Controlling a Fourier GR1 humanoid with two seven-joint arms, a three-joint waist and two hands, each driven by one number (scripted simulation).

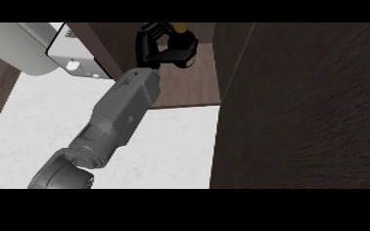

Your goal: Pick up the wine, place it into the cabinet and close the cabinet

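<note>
So here's where I'm at: my left hand (165, 49) is up inside the open cabinet (206, 39), fingers curled round the wine (180, 27). Honestly, all I can see of the bottle is a yellow bit poking out at the far side of my hand, part of the dark body and a bit of pale label. Part of it is hidden behind my fingers, so I can't tell whether it's upright or tilted. It's above the brown shelf (189, 85), and I can't say for sure whether the base is touching down yet.

Handling-wise, my guess is that it's a glass bottle: stiff, smooth, a bit slippery, heavy for how narrow it is, and not something you want to knock over. I'd hold it round the body, not the neck, since that seems like the steadier spot. Tall and narrow means tippy, so I'd want the base flat on the shelf before I let go.

The big dark panel on the right looks like the door (289, 103), swung open towards me, and it'll need shutting afterwards. Near side is the white counter (177, 142). There's a white appliance (72, 56) off to the far left, well away from the bottle. My right hand isn't showing anywhere.
</note>
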